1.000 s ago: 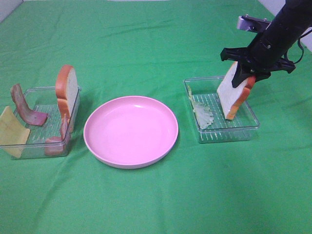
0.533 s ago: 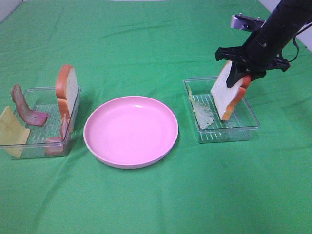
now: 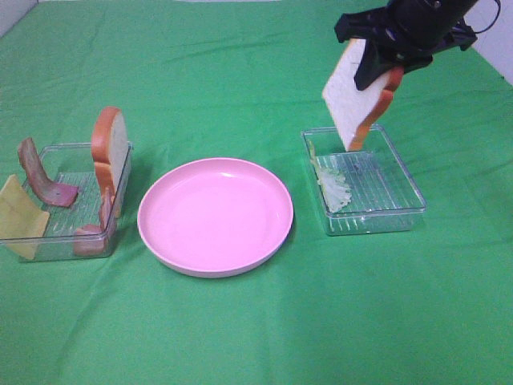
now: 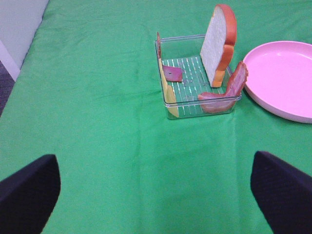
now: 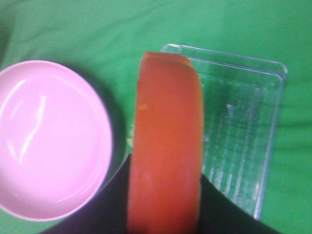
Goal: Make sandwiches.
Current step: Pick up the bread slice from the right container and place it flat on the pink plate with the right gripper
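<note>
A green cloth (image 3: pixel 240 337) covered the whole work surface, lightly creased toward the far side. A round pink plate (image 3: pixel 215 212) sat at its middle, between two clear trays. The right tray (image 3: pixel 377 218) stood just beside the plate and held a pale lettuce leaf (image 3: pixel 333 187) lying along its plate-side wall. Over that tray's far edge the right gripper (image 3: pixel 381 67) pinched a bread slice (image 3: pixel 346 100) by its orange-brown crust, the dark fingers pressed against both faces. The slice hung tilted, white face toward the plate, its lower corner above the tray and seemingly clear of it. In the right wrist view the crust filled the middle, with the plate beneath on one side and the tray on the other.

The left tray (image 3: pixel 56 245) stood on the plate's other side and was crowded. A second bread slice (image 3: pixel 110 148) stood upright against the wall nearest the plate. A bacon strip (image 3: pixel 42 178) curled up from the floor at the far corner, and another bacon piece (image 3: pixel 92 234) leaned at the near corner next to the plate. A yellow cheese square (image 3: pixel 18 215) was propped on the outer wall. The left gripper (image 4: pixel 156 195) hovered well short of that tray over the cloth, its fingers (image 4: pixel 29 187) spread wide and holding nothing.
</note>
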